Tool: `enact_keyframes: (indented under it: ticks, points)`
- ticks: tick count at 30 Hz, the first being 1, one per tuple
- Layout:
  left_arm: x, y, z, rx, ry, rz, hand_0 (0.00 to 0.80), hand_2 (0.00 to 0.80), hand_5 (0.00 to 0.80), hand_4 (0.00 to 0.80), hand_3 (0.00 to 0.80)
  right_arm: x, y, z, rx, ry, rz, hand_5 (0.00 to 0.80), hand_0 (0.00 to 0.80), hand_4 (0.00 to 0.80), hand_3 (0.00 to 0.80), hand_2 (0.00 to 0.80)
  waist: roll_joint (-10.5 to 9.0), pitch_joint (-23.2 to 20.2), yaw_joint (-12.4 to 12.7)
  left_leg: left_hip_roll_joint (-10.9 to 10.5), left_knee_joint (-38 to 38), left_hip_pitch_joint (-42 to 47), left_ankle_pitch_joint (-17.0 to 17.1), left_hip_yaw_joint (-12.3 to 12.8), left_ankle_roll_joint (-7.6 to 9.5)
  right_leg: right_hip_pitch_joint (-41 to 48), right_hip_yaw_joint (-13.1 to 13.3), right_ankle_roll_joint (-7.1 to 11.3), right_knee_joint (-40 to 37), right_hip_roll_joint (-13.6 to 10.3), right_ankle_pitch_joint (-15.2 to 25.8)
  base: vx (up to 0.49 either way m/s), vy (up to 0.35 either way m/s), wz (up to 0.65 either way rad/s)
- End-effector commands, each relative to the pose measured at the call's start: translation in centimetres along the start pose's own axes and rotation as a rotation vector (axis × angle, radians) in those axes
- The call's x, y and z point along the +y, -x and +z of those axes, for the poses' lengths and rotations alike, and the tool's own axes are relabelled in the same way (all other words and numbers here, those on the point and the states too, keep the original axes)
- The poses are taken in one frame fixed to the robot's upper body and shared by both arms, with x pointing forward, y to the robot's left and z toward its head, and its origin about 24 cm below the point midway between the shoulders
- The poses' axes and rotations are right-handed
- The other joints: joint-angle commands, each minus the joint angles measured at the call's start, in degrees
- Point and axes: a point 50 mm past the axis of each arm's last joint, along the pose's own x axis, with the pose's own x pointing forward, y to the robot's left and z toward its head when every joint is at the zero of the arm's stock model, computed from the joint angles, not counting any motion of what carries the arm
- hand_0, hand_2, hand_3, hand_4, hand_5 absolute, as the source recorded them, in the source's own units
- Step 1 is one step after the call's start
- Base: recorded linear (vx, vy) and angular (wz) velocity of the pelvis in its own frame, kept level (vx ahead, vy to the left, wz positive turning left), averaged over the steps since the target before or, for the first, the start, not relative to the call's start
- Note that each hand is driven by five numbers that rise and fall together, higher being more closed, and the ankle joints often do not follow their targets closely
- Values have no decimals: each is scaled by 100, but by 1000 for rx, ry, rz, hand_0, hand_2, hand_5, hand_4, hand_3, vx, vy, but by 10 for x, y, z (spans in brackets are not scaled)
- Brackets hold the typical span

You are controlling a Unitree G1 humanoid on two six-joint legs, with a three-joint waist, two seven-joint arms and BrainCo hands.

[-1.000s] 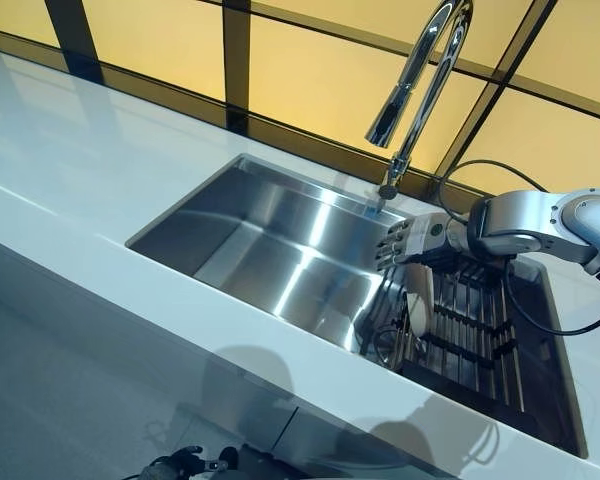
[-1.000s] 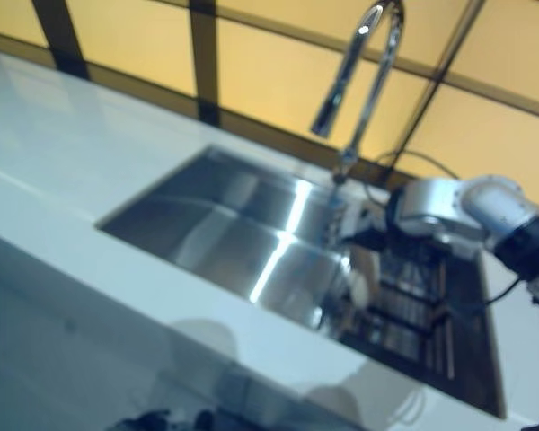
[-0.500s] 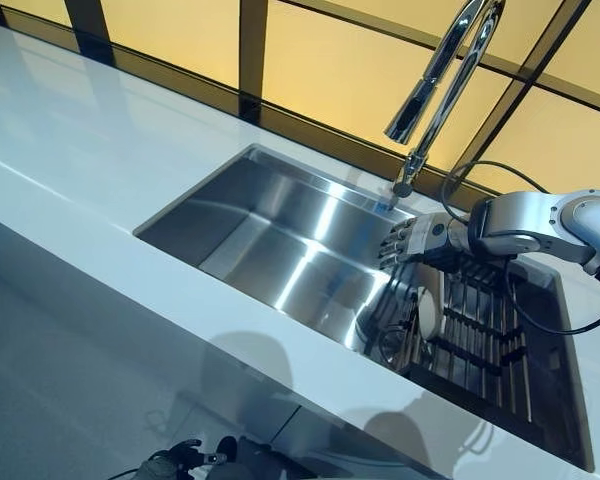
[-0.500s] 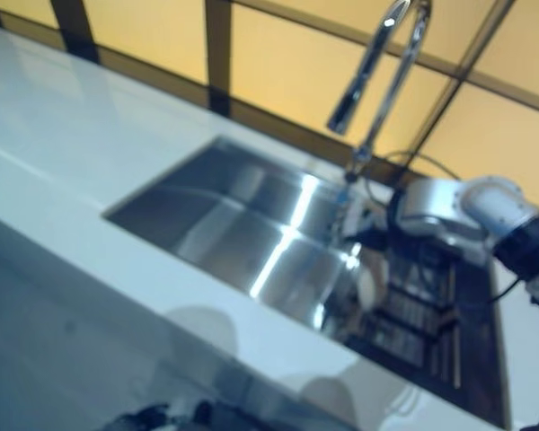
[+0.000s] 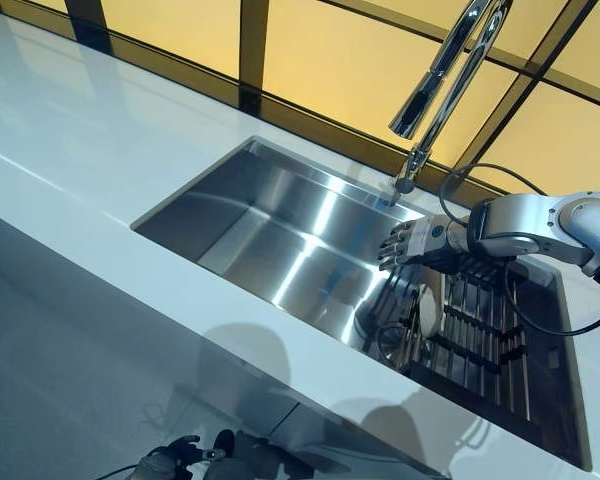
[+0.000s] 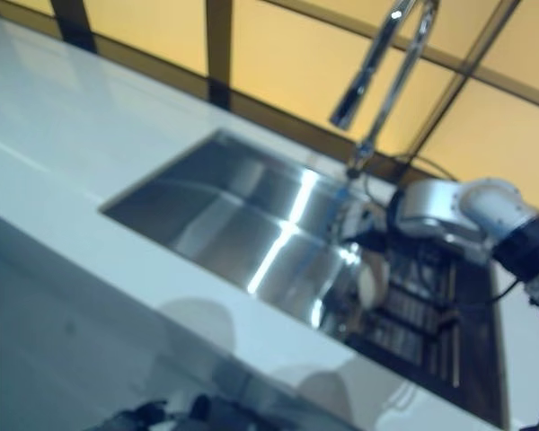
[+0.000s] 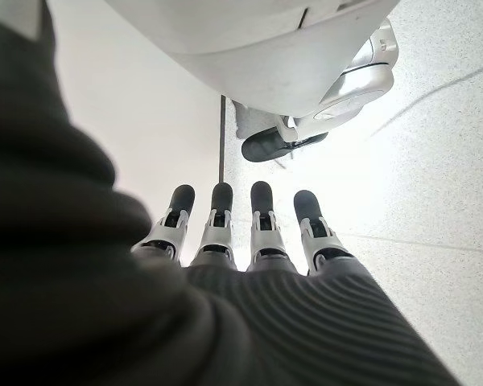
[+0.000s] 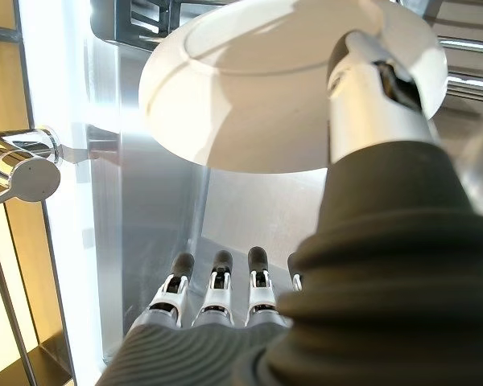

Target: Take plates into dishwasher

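White plate (image 8: 290,80) stands in the dark rack (image 5: 480,340) inside the steel sink (image 5: 280,240); right hand (image 5: 412,243) above it, fingers straight, thumb in front of plate. Left hand (image 7: 249,241) low, fingers straight.

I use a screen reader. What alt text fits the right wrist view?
The right hand reaches with straight fingers toward a white plate standing in a dark rack in a steel sink, thumb across the plate's rim.
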Motion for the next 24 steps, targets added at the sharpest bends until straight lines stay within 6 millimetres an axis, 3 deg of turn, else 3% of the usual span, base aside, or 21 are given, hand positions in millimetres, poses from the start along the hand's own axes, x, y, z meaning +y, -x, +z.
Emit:
enact_keyframes:
  ticks: [1, 24]
  points:
    - [19, 2, -1, 15, -18, 43, 0, 0, 0, 0, 0, 2, 9, -13, 78, -17, 14, 0, 0, 0, 0, 0, -251, 100, 198, 63, -18, 421, -499, 205, 163, -363, 31, 36, 107, 0, 436, 0, 0, 0]
    - [27, 3, 1, 6, -11, 66, 0, 0, 0, 0, 0, 23, 10, -14, 95, -69, 59, 0, 0, 0, 0, 0, -286, 162, 162, 64, -18, 395, -506, 207, 172, -414, 80, 58, 119, 10, 470, 0, 0, 0]
